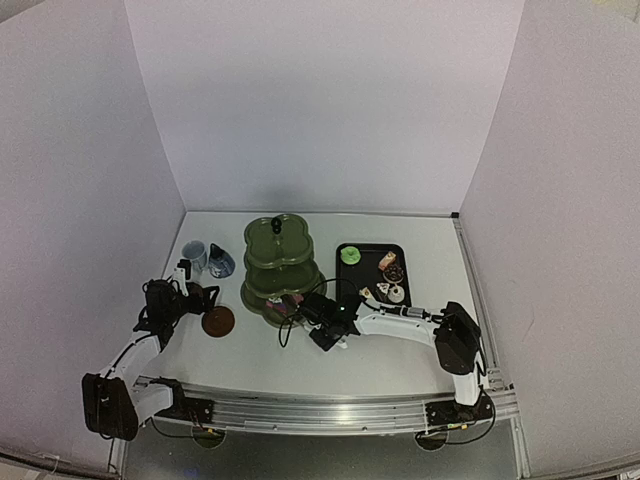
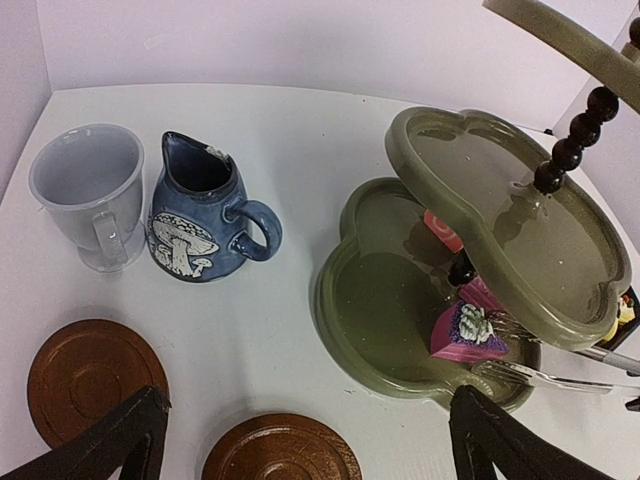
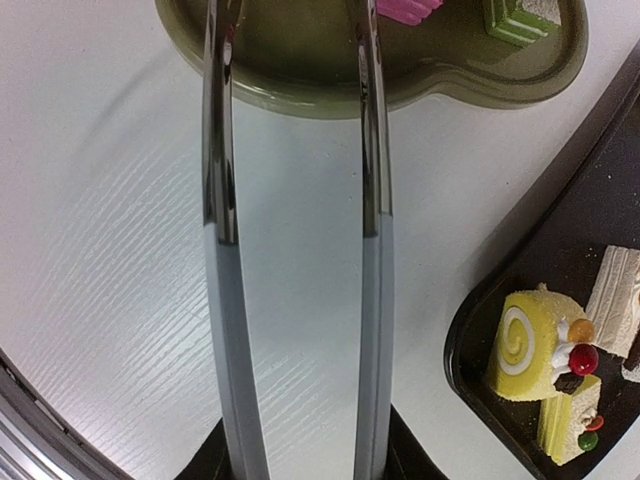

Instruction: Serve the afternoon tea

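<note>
— Where did the cakes stand at that point?

— On the olive-green three-tier stand (image 1: 280, 268), mid-tabletop toward the far edge, I could count three, all on the bottom tier. A pink slice (image 2: 468, 332) sat by its near right rim, a green-and-white square cake (image 3: 520, 18) was beside it, and a red piece (image 2: 443, 230) lay farther back under the middle tier. Five or so others, a yellow swirl roll (image 3: 522, 345) among them, still lay on the black rectangular tray (image 1: 366, 273) just right of the stand.

— And your right arm?

— My right gripper (image 1: 316, 310) was clamped on the handle end of thin silvery metal tongs (image 3: 222, 200). Their blades stood apart and reached over the bottom tier toward the pink slice. I couldn't tell whether the tips touched it.

— The tea things?

— Unserved, I judged. The pale grey cup (image 2: 85, 190) and small dark-blue mushroom-painted pot (image 2: 200, 220) stood just beside each other near the far left corner. The two round brown saucers (image 2: 95, 378) lay nearer the near edge with nothing on them. My left gripper (image 2: 308, 400) hung above them, jaws wide, holding nothing.

— So, how far along?

— Under halfway, by my reckoning: most of the cakes and all of the cup-and-pot work were left to do.
</note>
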`<state>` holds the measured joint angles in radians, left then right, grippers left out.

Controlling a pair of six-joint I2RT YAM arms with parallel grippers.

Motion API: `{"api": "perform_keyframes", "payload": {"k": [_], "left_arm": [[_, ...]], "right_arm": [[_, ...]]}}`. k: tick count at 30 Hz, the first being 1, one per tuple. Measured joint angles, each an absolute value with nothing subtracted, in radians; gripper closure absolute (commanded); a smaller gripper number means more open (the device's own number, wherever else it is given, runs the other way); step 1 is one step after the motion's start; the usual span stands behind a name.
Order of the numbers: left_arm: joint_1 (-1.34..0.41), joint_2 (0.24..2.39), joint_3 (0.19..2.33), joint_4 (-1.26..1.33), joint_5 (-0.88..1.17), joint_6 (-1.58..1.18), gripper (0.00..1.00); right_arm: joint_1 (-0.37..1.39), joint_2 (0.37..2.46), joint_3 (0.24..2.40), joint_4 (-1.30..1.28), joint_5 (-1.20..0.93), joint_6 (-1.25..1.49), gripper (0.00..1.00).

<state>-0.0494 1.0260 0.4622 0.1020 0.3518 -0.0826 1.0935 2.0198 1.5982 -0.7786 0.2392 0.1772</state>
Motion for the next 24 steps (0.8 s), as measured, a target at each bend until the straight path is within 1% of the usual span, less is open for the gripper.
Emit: {"api": "perform_keyframes", "payload": {"k": [5, 12, 24], "left_arm": [[-0.049, 1.026, 0.462, 0.102, 0.357, -0.083, 0.01], [-0.049, 1.026, 0.462, 0.102, 0.363, -0.082, 0.02], [-0.049, 1.026, 0.462, 0.102, 0.363, -0.080, 0.02]], "right_arm": [[1.093, 1.973, 1.591, -0.806, 0.215, 0.177, 0.69], [1.087, 1.809, 1.555, -0.875, 0.181, 0.177, 0.70], [0.999, 1.646, 1.516, -1.138, 0.140, 0.178, 0.71]]}}
